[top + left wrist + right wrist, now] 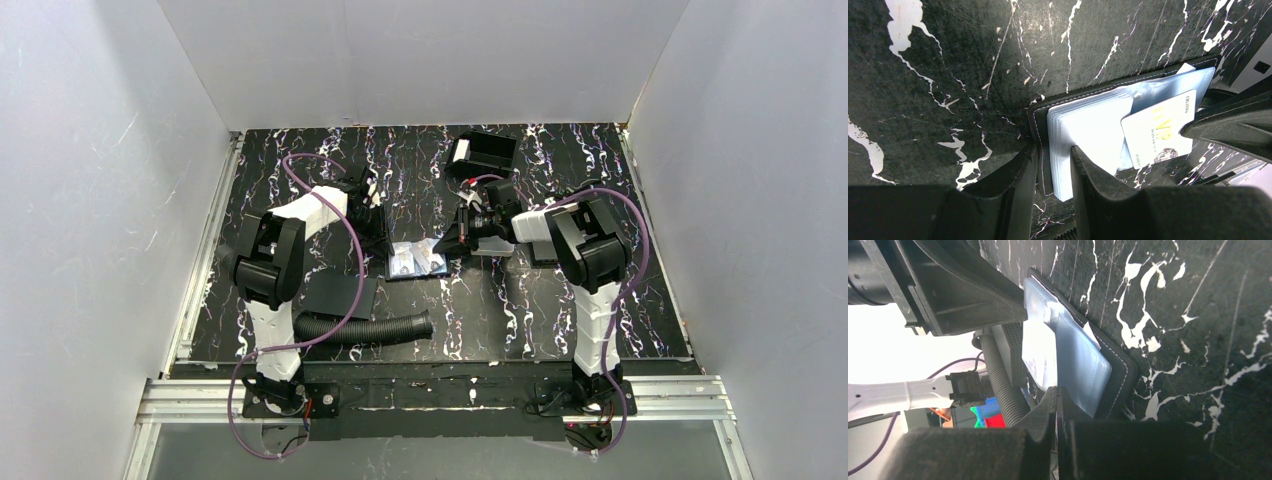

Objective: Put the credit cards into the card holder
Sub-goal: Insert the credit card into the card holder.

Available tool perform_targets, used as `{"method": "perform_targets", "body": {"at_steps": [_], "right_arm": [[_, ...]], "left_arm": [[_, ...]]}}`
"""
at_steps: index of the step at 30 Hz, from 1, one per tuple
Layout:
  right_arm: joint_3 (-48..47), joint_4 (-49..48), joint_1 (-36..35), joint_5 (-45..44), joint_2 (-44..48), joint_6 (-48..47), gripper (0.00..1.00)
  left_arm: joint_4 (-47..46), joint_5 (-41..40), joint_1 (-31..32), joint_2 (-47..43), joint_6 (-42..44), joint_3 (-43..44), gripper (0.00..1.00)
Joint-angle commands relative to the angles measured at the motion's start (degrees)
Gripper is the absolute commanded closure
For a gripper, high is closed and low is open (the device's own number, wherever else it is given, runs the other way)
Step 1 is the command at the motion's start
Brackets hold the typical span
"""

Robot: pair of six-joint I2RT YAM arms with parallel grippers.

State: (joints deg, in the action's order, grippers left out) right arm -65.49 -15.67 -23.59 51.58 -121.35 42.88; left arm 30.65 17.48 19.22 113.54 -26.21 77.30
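- The left claw [1053,152] clamps the left edge of the small black bifold card holder [1088,125], which lies open mid-tabletop [948,75].
- The right claw [1056,395] is pinched shut on the pale whitish rectangular credit card [1155,132] (long axis pointing toward the left claw), which overlaps the holder's right-hand sleeves.

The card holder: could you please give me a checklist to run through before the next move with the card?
1. Card holder lying open on the table: ok.
2. Left claw pinning the holder's near edge, one finger on each side: ok.
3. Right claw shut on the pale card: ok.
4. Card over the clear sleeves, not off to one side: ok.
5. Card's leading edge already inside a sleeve: cannot tell.
6. Remaining cards located: cannot tell, none plainly in view.
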Motion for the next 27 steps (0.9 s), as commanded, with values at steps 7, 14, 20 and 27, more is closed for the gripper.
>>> {"method": "perform_targets", "body": {"at_steps": [7,14,20,27], "right_arm": [[1.5,8.2,0.1,-2.4,2.9,-6.6,0.99],[1.3,8.1,-0.1,-0.7,3.2,-7.1,0.99],[0.3,6.2,-0.9,0.5,2.4,-6.1,0.99],[-0.1,2.1,-1.3,0.5,2.0,-1.9,0.99]], "left_arm": [[0.6,-5.2,0.6,2.5,1.1,-3.0,0.73],[0.6,-5.0,0.7,2.3,1.1,-3.2,0.73],[0.5,-4.7,0.7,2.2,0.9,-3.2,0.74],[0.5,-4.6,0.6,1.9,0.9,-3.4,0.74]]}}
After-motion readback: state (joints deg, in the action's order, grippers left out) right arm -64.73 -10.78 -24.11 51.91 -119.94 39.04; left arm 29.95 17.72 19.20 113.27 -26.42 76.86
